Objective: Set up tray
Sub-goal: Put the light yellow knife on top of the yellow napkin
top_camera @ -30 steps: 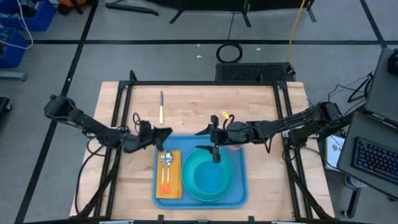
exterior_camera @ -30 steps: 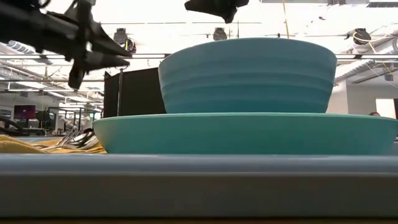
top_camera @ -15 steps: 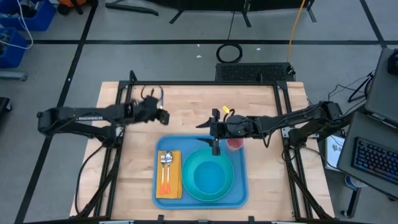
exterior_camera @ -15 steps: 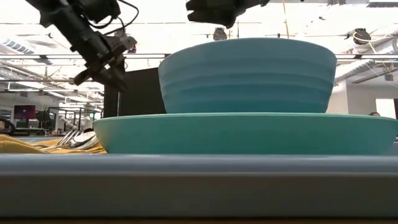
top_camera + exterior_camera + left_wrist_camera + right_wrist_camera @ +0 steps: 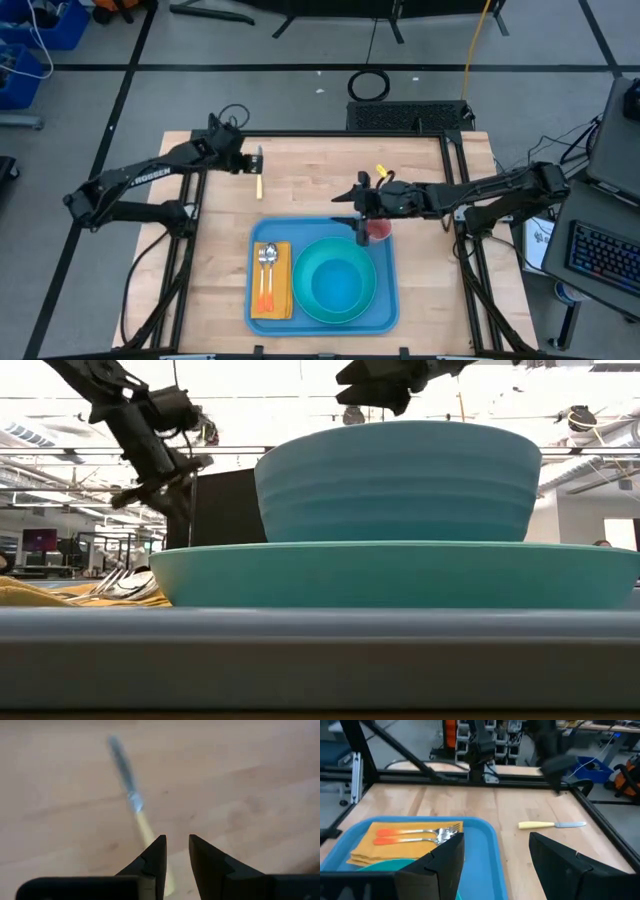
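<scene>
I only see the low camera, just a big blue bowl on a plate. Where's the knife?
Observer: The knife lies on the bare wood past the far side of the tray, not on it.
Child: Is a hand holding it?
Observer: No. The left hand hovers right over it, fingers a little apart, with nothing between them.
Child: What's the other hand doing?
Observer: The right hand is open above the tray's far right corner, beside a red cup.
</scene>
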Robot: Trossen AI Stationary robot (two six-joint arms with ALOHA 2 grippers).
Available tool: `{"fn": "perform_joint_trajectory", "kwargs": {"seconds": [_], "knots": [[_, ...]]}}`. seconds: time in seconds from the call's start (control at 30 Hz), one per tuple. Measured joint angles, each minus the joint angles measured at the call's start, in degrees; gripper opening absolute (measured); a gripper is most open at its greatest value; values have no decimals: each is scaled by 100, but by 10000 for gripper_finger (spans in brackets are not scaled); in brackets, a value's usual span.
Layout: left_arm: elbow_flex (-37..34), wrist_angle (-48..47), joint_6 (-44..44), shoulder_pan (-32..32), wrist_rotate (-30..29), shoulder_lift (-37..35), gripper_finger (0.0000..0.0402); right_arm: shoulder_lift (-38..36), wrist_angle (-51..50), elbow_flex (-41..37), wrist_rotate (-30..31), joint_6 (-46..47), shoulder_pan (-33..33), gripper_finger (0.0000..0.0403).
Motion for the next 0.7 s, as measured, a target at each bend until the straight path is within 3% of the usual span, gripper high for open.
{"fn": "perform_joint_trajectory", "kwargs": {"seconds": [0.27,0.57,0.7], "knots": [[-5,137,34,-5,-5,850,93,-639,561,-670,1,311,-3,212],[-3,333,58,-58,53,1240,191,-892,662,-902,3,471,-3,212],[-4,303,26,-144,-11,1395,216,-892,642,-902,-12,553,26,212]]}}
